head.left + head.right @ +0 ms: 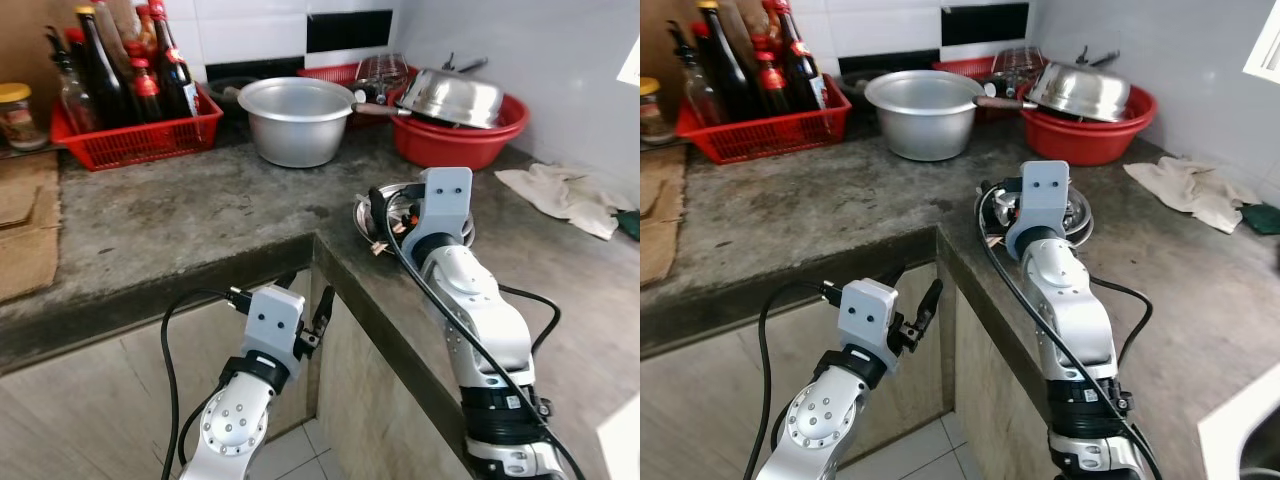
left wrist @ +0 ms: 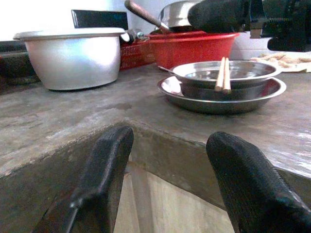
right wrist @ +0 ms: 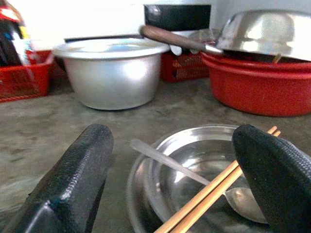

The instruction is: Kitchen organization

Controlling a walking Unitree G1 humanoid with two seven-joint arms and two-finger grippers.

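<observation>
Counter (image 1: pixel 180 215), right end effector (image 3: pixel 170 179) wide open (empty) over bowl (image 3: pixel 194 160)

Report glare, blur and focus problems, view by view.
Right wrist view: fingers soft and out of focus, glare on the steel bowl. Left wrist view: background wall blown out white, chopsticks sharp. Eye views: evenly lit and sharp, sheen on the aluminium pot.

- grey stone counter (image 1: pixel 200 215) wraps an inner corner
- red plastic basket of dark glass bottles (image 1: pixel 135 135) sits back left, big round aluminium pot (image 1: pixel 297 120) just right of it
- red plastic basin (image 1: pixel 462 135) further right, upturned steel bowl (image 1: pixel 452 97) on it
- small steel bowl (image 3: pixel 204 170) by the corner, wooden chopsticks (image 3: pixel 218 187) and steel spoon (image 3: pixel 170 162) in it
- crumpled white cloth (image 1: pixel 560 195) far right
</observation>
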